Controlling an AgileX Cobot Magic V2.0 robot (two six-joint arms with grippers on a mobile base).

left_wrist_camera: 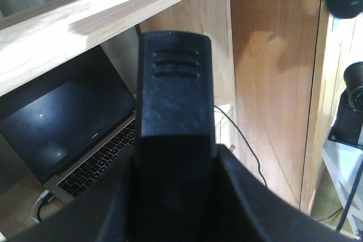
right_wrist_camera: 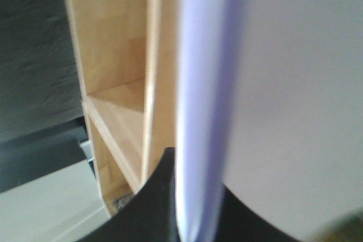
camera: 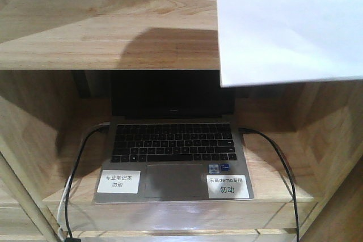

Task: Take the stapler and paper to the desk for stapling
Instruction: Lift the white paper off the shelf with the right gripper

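- Only the front view takes in the whole open silver laptop (camera: 173, 154) with its black keyboard. It sits mid-way along the lower board of the light wooden shelves (camera: 108, 32), with two white labels with Chinese writing (camera: 118, 181) at its front corners and a black cable (camera: 283, 168) leaving its right side.
- The same view shows the plain white rectangular sheet of paper (camera: 289, 24) flat-on. It is unmarked, held in the air, and covers the right end of the upper board.
- The grippers show only in the wrist views.
- In the right wrist view the paper (right_wrist_camera: 295, 83) is seen nearly edge-on, blurred and bluish-white. Its lower edge runs down into the right gripper (right_wrist_camera: 195, 222), whose dark fingers pinch it from both sides, beside the shelves' side panel.
- In the left wrist view a matte black plastic stapler (left_wrist_camera: 173, 94), with three short grooves near its rounded end, stands upright out of the left gripper (left_wrist_camera: 173, 191). It is clamped between the fingers, off any board, in front of the laptop's right side.
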